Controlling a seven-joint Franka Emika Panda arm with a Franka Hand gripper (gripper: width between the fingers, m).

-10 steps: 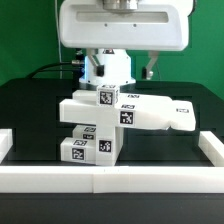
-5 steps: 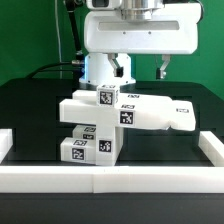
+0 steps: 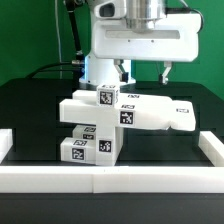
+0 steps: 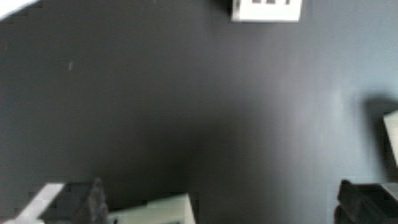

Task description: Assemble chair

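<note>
The chair [image 3: 112,118] stands in the middle of the black table as a joined stack of white tagged pieces: blocks at the exterior view's left and a flat slab [image 3: 160,113] reaching to the right. My gripper [image 3: 143,74] hangs behind and above it, open and empty, touching nothing. In the wrist view the two dark fingertips [image 4: 71,203] stand wide apart over the dark table, with the gripper's middle [image 4: 222,205] over bare table. A white edge of a piece [image 4: 160,212] shows between them, near one finger.
A low white border rail [image 3: 110,181] runs along the table's front and up both sides. A tag sticker [image 4: 267,8] and another white edge [image 4: 390,130] show at the wrist view's borders. The robot's base stands behind the chair.
My gripper has moved toward the exterior view's right and slightly down, still open. The chair has not moved.
</note>
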